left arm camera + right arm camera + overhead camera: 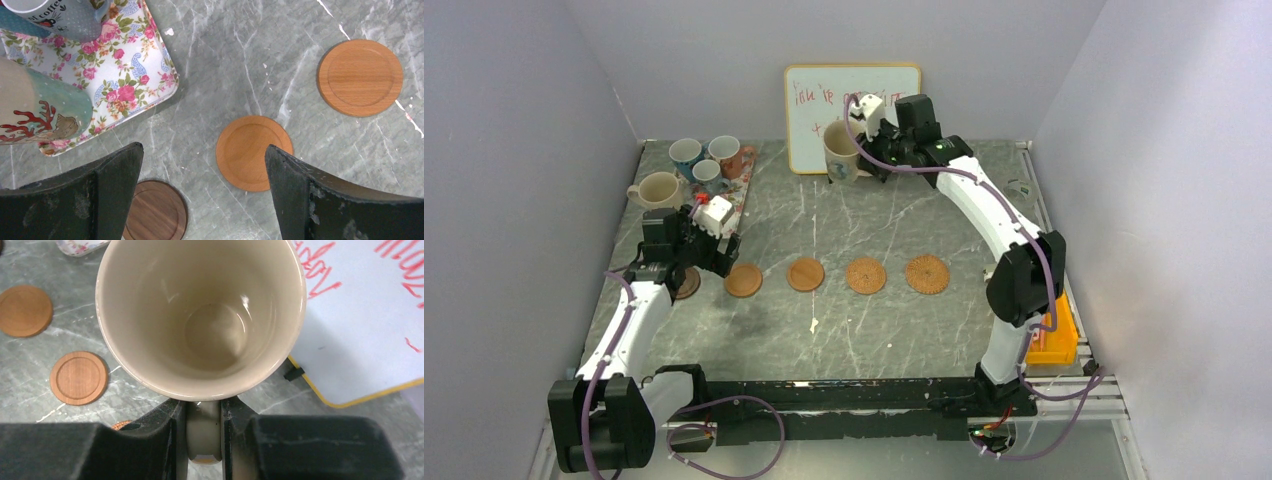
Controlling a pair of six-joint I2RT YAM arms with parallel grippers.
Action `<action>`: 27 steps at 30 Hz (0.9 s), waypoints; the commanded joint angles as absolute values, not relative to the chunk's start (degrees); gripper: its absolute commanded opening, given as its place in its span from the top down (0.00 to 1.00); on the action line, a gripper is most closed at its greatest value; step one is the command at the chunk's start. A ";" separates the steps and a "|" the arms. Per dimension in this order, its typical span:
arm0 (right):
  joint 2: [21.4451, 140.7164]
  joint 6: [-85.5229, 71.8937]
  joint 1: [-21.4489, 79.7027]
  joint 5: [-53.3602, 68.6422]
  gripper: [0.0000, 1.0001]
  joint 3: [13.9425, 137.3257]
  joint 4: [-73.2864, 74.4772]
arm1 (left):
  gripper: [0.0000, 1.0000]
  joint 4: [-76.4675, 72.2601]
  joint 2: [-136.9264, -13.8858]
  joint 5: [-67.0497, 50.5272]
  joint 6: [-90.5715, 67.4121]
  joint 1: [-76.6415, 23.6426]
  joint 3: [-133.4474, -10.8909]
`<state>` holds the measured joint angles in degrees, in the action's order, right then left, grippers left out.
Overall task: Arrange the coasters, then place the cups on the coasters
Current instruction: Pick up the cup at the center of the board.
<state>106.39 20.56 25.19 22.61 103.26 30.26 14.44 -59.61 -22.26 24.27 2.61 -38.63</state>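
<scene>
**Inspector A:** What did we record for the coasters [805,274]?

**Inspector B:** We found all five laid in one row across the middle of the table [824,335]. The dark brown coaster [156,212] lay at the left end, then two plain wooden coasters [744,280], then two patterned coasters [865,276] on the right. They lay apart from one another, roughly in line. We judged the arranging done, or very nearly so.

**Inspector A:** And the cups [707,173]?

**Inspector B:** None stood on a coaster. We counted four grouped at the far left, on or against the floral tray [130,65]. The fifth, a cream mug [200,315], was at the far edge in front of the whiteboard [854,100], well apart from the row.

**Inspector A:** Gripper condition?

**Inspector B:** The right gripper [204,427] was clamped on that mug's handle [203,450], a jaw on either side, with the mug upright and empty. Its base was clear of the table. The left gripper [203,165] hung over the left end of the row with its jaws spread wide, holding nothing. One plain wooden coaster showed between its fingers, with the dark brown one just beside.

**Inspector A:** Outstanding work?

**Inspector B:** In our judgement, all five placements: the mug in hand first, then the four at the tray.
</scene>
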 commanded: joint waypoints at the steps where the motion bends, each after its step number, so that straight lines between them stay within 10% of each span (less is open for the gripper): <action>1: 99.69 17.23 24.45 19.01 1.00 101.11 21.81 | 0.04 14.16 -58.95 -24.44 23.36 2.90 -39.72; 27: 67.12 15.76 11.79 20.17 1.00 62.73 17.90 | 0.04 15.13 -52.38 -31.89 23.89 2.90 -37.08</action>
